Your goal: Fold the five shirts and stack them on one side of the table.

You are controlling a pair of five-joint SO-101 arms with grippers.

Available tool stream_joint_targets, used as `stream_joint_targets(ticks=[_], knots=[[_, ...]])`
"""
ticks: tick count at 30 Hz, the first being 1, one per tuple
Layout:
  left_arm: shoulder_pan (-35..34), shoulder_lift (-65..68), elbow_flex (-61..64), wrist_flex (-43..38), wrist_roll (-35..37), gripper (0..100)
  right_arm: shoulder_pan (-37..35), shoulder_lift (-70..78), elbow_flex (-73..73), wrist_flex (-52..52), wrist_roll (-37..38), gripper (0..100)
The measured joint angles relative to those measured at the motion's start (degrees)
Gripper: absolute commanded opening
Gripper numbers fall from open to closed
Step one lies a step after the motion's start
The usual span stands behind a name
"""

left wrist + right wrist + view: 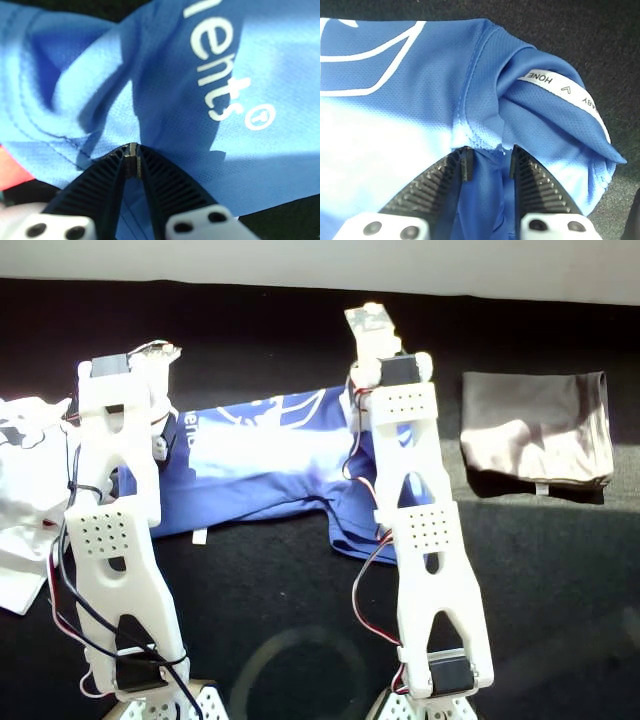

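**Blue shirt and my two arms on the bench.** The blue shirt (260, 465) lies spread across the middle of the black bench (280, 610), and both my arms extend over it. A small white tag (199, 536) sits at its near edge.

**(a) Left side.** My left fingers (131, 159) are pressed together, pinching a raised fold of the blue shirt near the end that carries the white lettering (220, 65). The cloth rises in creases toward the pinch. A row of stitching runs along a seam just beside it. A red-orange patch (12, 172) shows past the shirt's edge; I cannot tell what it is.

**(b) Right side.** My right fingers (488, 160) stand parted, with puckered blue cloth between the tips, at the stitched hem of the shirt's other end. Just beyond them a flap is turned back, exposing a narrow white label (565, 90) with dark print. A white outlined graphic (370, 65) crosses the cloth on the other side of the tips.

**(c) Other shirts.** A grey shirt (535, 435) lies folded into a flat rectangle on the bench beyond my right arm, well apart from the blue one. White shirts (25, 500) lie crumpled at the bench edge beside my left arm.
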Motion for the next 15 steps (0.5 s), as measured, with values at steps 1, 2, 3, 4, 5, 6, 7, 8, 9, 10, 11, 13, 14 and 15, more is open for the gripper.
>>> stream_joint_targets(ticks=[1,2,3,4,5,6,7,8,9,10,11,13,14,15], knots=[[0.00,0.00,0.00,0.00,0.00,1,0.00,0.00,0.00,0.00,0.00,13.4],[0.00,0.00,0.00,0.00,0.00,1,0.00,0.00,0.00,0.26,0.00,13.4],[0.00,0.00,0.00,0.00,0.00,1,0.00,0.00,0.00,0.79,0.00,13.6],[0.00,0.00,0.00,0.00,0.00,1,0.09,0.00,0.00,1.32,0.00,13.7],[0.00,0.00,0.00,0.00,0.00,1,0.26,0.00,0.00,1.67,0.00,13.7],[0.00,0.00,0.00,0.00,0.00,1,0.44,0.00,0.00,1.93,0.00,13.7],[0.00,0.00,0.00,0.00,0.00,1,0.62,0.00,0.09,2.02,0.00,13.7],[0.00,0.00,0.00,0.00,0.00,1,0.70,0.00,0.53,2.11,0.00,13.5],[0.00,0.00,0.00,0.00,0.00,1,0.70,-0.09,1.49,2.20,0.00,13.4],[0.00,0.00,0.00,0.00,0.00,1,0.70,-0.09,2.64,2.20,0.00,13.1],[0.00,0.00,0.00,0.00,0.00,1,0.44,0.00,3.87,2.20,0.00,11.4],[0.00,0.00,0.00,0.00,0.00,1,-0.35,0.00,5.45,2.20,0.00,3.9],[0.00,0.00,0.00,0.00,0.00,1,-0.70,0.00,5.45,2.20,0.00,0.3],[0.00,0.00,0.00,0.00,0.00,1,-0.79,0.00,5.27,2.20,0.00,0.6]])
